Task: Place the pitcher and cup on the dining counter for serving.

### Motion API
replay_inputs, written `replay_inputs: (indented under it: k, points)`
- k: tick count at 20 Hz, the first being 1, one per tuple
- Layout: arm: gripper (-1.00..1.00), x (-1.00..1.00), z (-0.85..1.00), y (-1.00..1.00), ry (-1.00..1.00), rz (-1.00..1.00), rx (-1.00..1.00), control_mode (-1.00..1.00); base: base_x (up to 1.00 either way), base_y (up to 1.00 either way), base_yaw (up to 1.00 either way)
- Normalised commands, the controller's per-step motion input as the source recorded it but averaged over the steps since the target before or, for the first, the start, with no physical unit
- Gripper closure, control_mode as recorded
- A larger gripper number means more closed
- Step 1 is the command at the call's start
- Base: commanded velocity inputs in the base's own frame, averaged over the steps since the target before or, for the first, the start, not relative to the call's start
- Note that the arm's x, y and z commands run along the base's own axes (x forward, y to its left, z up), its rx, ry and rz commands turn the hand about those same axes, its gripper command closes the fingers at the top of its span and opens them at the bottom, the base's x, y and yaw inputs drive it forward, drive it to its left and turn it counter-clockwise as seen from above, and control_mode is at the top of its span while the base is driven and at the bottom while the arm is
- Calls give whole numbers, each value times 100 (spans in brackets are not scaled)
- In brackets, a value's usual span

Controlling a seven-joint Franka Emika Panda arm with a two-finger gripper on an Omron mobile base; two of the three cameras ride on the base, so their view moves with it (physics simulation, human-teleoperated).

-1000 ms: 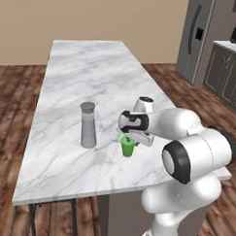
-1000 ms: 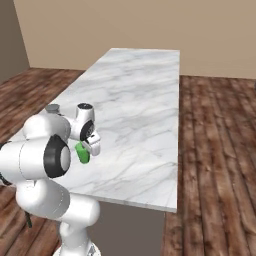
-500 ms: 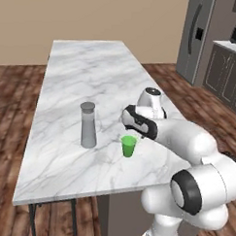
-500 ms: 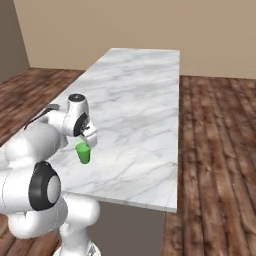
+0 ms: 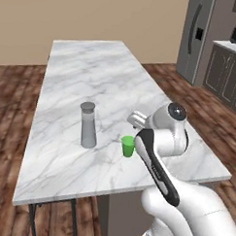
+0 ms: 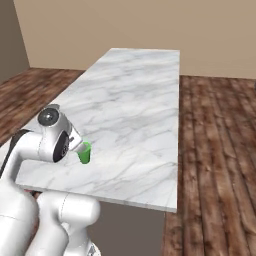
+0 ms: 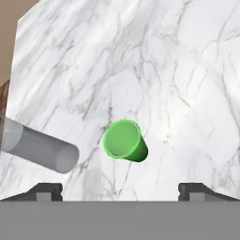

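The hand [image 7: 120,188] hangs spread wide above the cup [image 7: 124,140], holding nothing. The cup stands upright on the marble surface [image 5: 92,75], the pitcher [image 5: 88,125] just beside it.

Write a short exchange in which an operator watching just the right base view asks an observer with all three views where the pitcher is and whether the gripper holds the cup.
Operator: The arm blocks my sight beside the cup. Is the other vessel there?
Observer: Yes. The left base view shows the pitcher upright on the counter, left of the cup and apart from it.
Operator: Is the cup being held?
Observer: No. In the hand view the gripper is open, its fingertips wide apart, and the cup stands free on the marble ahead of them.
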Motion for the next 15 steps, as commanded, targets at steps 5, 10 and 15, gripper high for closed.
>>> replay_inputs:
  k: [5, 10, 15]
  points:
    - [-100, -100, 53, 1, -25, 0, -1, -100, 0, 0, 0]
    - [-100, -100, 55, 12, -12, 5, -7, -100, 0, 0, 0]
    - [-100, -17, 4, 9, 2, 4, -4, -100, 0, 0, 0]
